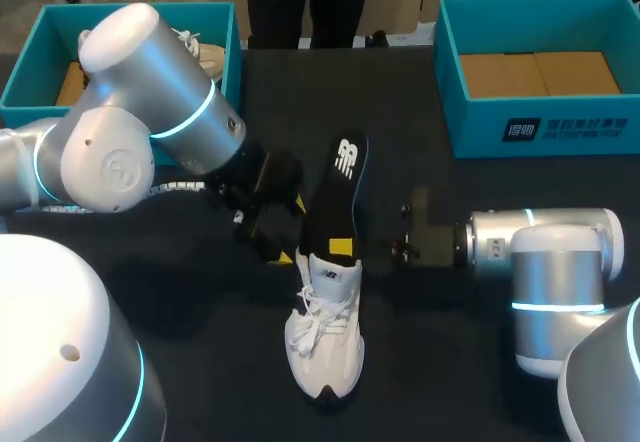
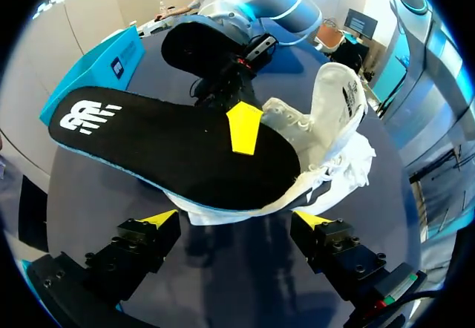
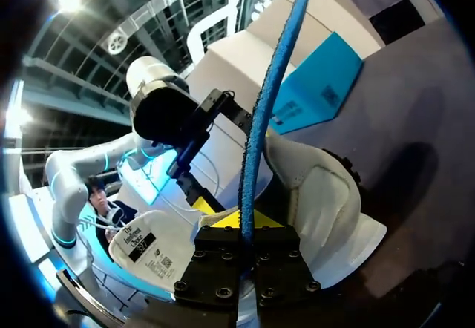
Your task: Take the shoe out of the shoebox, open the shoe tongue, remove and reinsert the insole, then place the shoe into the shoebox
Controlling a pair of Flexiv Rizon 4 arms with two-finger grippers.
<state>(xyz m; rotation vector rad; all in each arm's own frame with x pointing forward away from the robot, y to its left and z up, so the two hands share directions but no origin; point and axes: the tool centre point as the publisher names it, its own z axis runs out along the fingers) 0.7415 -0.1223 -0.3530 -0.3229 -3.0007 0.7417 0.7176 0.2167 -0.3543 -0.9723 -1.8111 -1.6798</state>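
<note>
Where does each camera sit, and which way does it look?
Head view: above and behind the table, looking down on shoe and insole; left arm and right arm enter from the sides.
Left wrist view: on the left arm, looking past the open left gripper at the shoe.
Right wrist view: on the right arm, looking along the right gripper, shut on the insole.
Shared: both wrist views show the insole and the opposite arm.
</note>
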